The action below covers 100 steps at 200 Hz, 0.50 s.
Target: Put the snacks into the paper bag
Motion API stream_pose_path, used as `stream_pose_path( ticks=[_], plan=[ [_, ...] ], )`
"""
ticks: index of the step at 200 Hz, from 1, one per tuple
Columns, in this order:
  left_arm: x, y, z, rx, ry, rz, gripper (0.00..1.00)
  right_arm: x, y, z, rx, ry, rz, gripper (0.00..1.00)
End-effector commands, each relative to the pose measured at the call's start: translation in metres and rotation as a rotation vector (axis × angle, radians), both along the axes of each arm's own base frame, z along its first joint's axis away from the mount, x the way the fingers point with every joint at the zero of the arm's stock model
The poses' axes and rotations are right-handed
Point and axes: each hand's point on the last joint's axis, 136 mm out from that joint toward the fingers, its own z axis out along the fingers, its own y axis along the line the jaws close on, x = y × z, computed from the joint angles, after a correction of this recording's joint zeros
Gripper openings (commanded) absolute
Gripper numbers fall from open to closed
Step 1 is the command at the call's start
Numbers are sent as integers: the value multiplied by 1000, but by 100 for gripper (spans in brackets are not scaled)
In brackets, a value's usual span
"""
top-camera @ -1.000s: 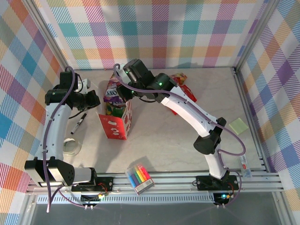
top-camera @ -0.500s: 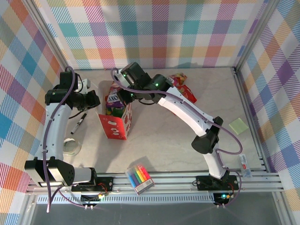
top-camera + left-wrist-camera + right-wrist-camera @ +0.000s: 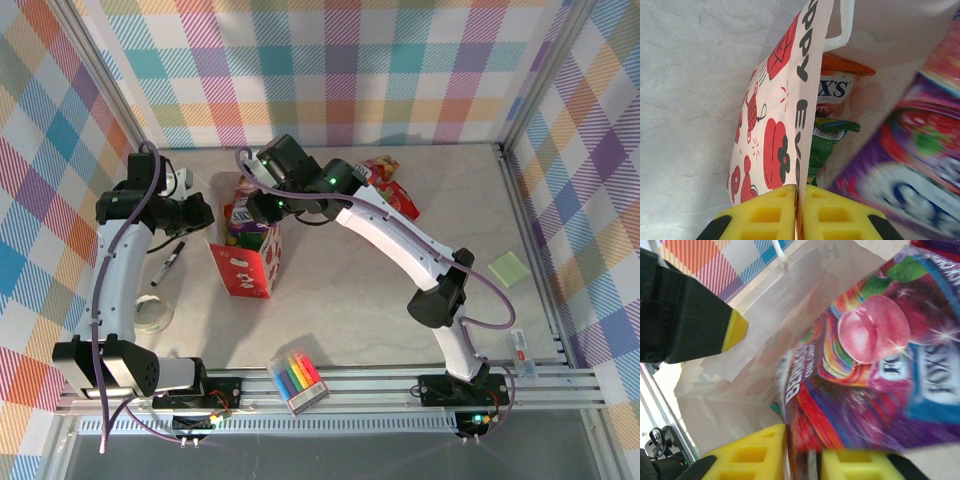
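Note:
The paper bag (image 3: 250,268) stands upright at centre left, red below and white above. My left gripper (image 3: 207,212) is shut on its left wall (image 3: 775,115), holding the mouth apart. Inside lie an orange snack (image 3: 837,87) and a green one (image 3: 827,145). My right gripper (image 3: 258,207) hangs over the bag's mouth. Its fingers (image 3: 804,452) stand slightly apart, with the blurred edge of the purple snack (image 3: 875,365) loose between them and most of the packet inside the bag. Two more snacks, red and orange (image 3: 392,190), lie at the back behind the right arm.
A clear pack of coloured markers (image 3: 297,380) lies at the near edge. A black marker (image 3: 168,264) and a tape roll (image 3: 152,315) are left of the bag. Green sticky notes (image 3: 508,268) sit at the right. Checked walls close the table in.
The right gripper has come down over the bag's mouth with the purple snack, and its fingers have parted. The packet has sunk deeper into the bag. The left arm has not moved.

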Motion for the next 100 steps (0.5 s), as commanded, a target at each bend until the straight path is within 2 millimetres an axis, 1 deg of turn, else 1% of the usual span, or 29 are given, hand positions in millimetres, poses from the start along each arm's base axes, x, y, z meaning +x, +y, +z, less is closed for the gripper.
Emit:
stream_pose_path(
  ticks=[1, 23, 61, 79, 100],
  plan=[
    [-9, 5, 7, 2, -3, 11, 12, -10, 7, 22, 68, -4, 34, 26],
    [-10, 5, 6, 2, 0, 11, 12, -12, 6, 25, 73, -7, 41, 27],
    [-11, 5, 7, 7, 0, 13, 12, -18, -1, 38, 92, -28, 49, 27],
    [-12, 6, 7, 8, -1, 15, 12, -20, -8, 47, 102, -49, 48, 27],
    [-12, 6, 9, 11, -3, 16, 12, -21, -20, 56, 97, -83, 29, 27]
  ],
)
